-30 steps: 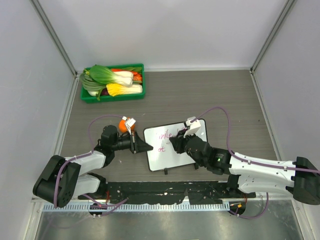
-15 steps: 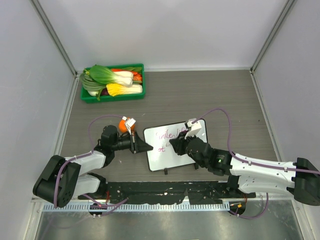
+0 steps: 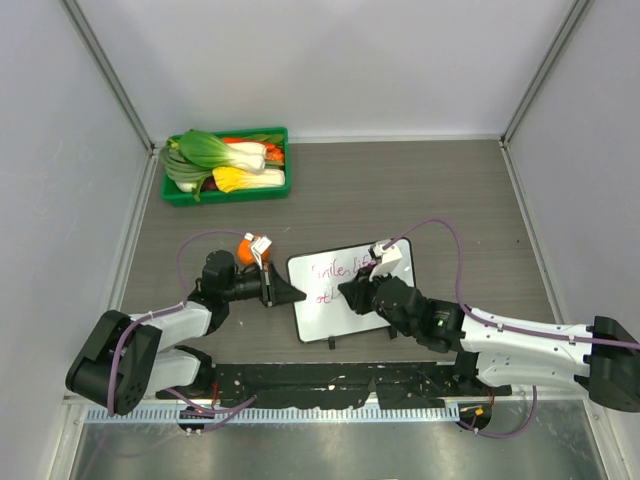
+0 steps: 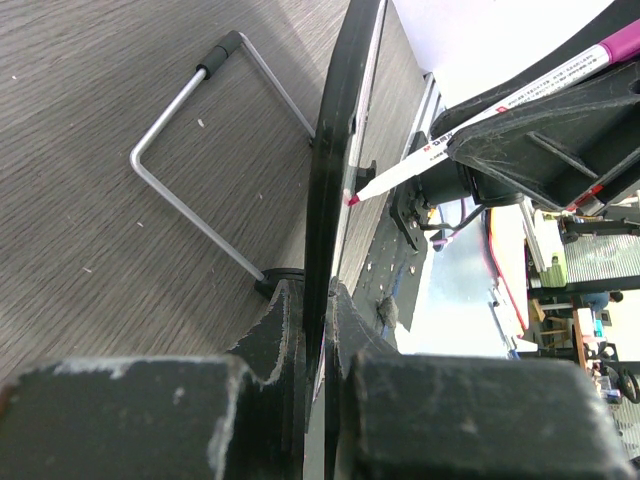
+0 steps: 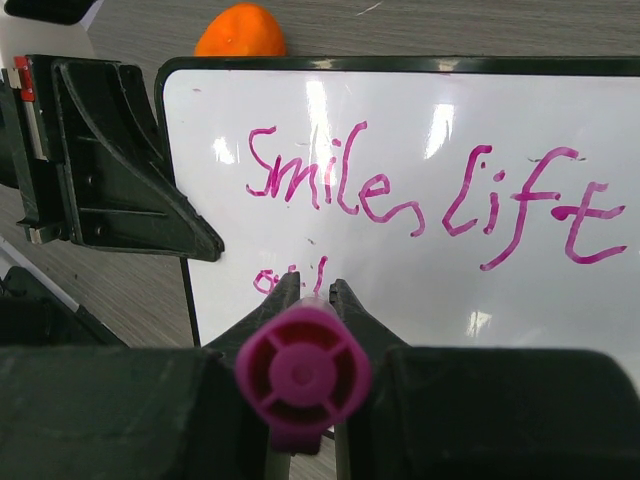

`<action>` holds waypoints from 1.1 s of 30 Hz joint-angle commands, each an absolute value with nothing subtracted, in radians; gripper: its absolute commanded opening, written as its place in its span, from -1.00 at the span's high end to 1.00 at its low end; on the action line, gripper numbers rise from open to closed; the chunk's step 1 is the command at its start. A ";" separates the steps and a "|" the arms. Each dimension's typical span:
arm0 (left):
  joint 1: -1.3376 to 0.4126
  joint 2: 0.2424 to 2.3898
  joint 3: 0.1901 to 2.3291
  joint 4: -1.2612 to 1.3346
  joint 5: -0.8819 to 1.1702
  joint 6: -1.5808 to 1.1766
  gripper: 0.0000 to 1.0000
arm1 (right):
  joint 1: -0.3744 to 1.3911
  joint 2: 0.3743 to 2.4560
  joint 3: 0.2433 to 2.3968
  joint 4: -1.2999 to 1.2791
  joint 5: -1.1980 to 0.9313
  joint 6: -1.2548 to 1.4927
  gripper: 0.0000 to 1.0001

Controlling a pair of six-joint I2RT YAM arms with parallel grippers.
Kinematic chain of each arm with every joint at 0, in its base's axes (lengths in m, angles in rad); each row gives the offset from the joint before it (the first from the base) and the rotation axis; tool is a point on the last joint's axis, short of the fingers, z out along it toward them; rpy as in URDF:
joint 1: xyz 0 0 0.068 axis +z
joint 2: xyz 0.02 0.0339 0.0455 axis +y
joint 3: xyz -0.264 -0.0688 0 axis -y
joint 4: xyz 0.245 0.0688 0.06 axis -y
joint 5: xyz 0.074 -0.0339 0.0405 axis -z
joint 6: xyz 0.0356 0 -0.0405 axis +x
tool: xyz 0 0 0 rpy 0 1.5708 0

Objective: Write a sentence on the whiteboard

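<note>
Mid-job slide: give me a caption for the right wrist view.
Right gripper holds magenta marker at the whiteboard below the words "Smiles lift"; left gripper clamps its left edge.

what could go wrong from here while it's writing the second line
1. The left gripper pinches the whiteboard by its left edge only, so pressure from the marker might pivot the board or make it slip.
2. The right gripper sits close over the second line of the sentence, so its fingers may smear the ink.
</note>
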State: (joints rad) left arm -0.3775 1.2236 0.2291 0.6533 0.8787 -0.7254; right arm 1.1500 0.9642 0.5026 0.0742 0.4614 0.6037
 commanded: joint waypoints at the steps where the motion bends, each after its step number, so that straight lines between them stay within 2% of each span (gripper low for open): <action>1: -0.373 1.230 0.227 0.595 0.756 -0.643 1.00 | 1.146 0.953 0.488 0.034 0.466 0.612 0.99; 33: -0.373 1.210 0.222 0.584 0.753 -0.641 1.00 | 1.146 0.942 0.522 0.075 0.568 0.592 0.99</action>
